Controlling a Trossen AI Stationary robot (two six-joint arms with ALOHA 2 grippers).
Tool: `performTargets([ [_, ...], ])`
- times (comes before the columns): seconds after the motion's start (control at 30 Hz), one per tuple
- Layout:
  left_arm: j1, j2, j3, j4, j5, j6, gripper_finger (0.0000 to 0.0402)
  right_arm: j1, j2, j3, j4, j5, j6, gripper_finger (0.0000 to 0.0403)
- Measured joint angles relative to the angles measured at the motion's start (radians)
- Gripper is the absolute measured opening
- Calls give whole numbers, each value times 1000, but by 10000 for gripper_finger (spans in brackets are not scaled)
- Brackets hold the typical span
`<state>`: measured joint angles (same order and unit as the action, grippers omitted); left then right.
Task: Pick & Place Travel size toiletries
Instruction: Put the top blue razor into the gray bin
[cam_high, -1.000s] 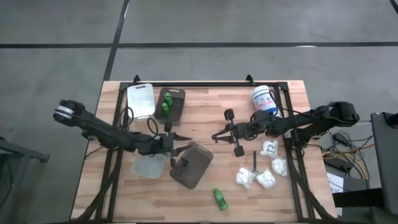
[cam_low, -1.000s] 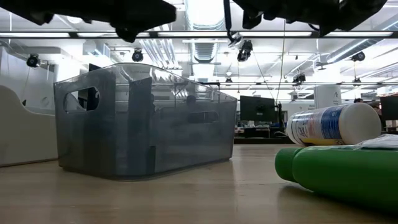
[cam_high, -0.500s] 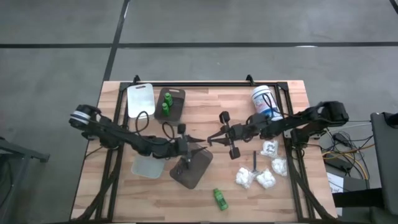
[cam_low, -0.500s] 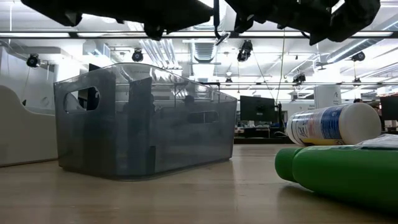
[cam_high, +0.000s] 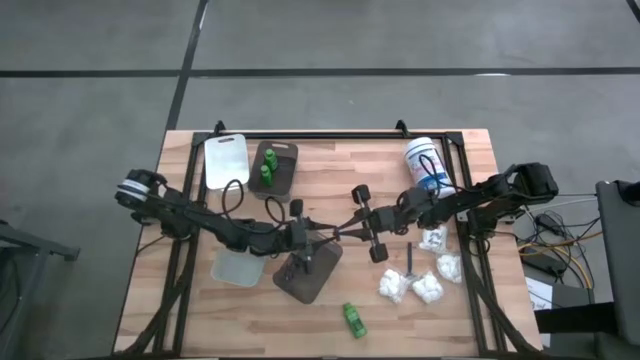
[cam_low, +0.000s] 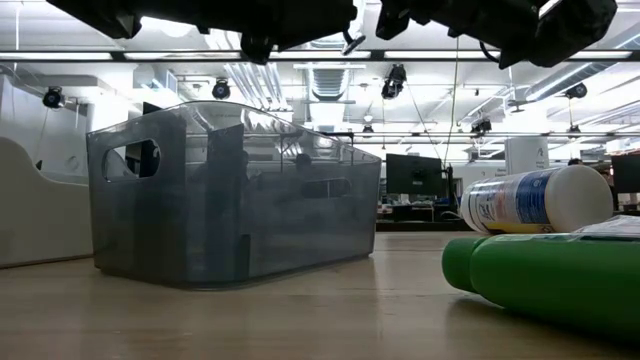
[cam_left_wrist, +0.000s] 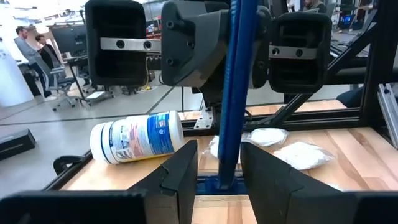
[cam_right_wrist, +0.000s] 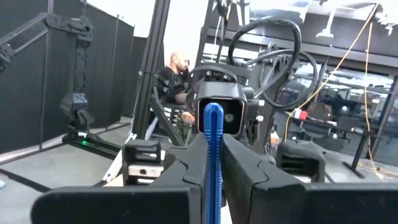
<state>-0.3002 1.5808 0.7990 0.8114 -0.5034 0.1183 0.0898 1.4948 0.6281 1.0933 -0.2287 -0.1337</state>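
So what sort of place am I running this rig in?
Most likely a robotics lab in an open-plan workspace: the low view shows ceiling-mounted cameras and a desk monitor behind the wooden table, and the right wrist view shows another robot arm on a stand.

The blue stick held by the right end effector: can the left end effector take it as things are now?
Probably yes. The blue stick already stands between the open fingers of the left end effector, while the right end effector grips its other end; nothing lies between them.
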Motion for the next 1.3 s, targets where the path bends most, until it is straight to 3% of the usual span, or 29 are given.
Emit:
performTargets([
  [0.3,0,1,0,-3,0,-14,119,5,0,0,38,0,1,27],
  [0.67,-1,1,-1,-7,5,-14,30,4,0,0,41,3,0,27],
  [0.8,-1,2,-2,-8,11,-18,27,4,-2,0,25,2,-4,32],
  [1.07,-3,-5,-3,-27,12,-57,35,3,-7,1,-37,3,57,79],
  [1.3,-3,-82,-3,-184,20,-106,33,2,-44,0,-174,2,59,142],
])
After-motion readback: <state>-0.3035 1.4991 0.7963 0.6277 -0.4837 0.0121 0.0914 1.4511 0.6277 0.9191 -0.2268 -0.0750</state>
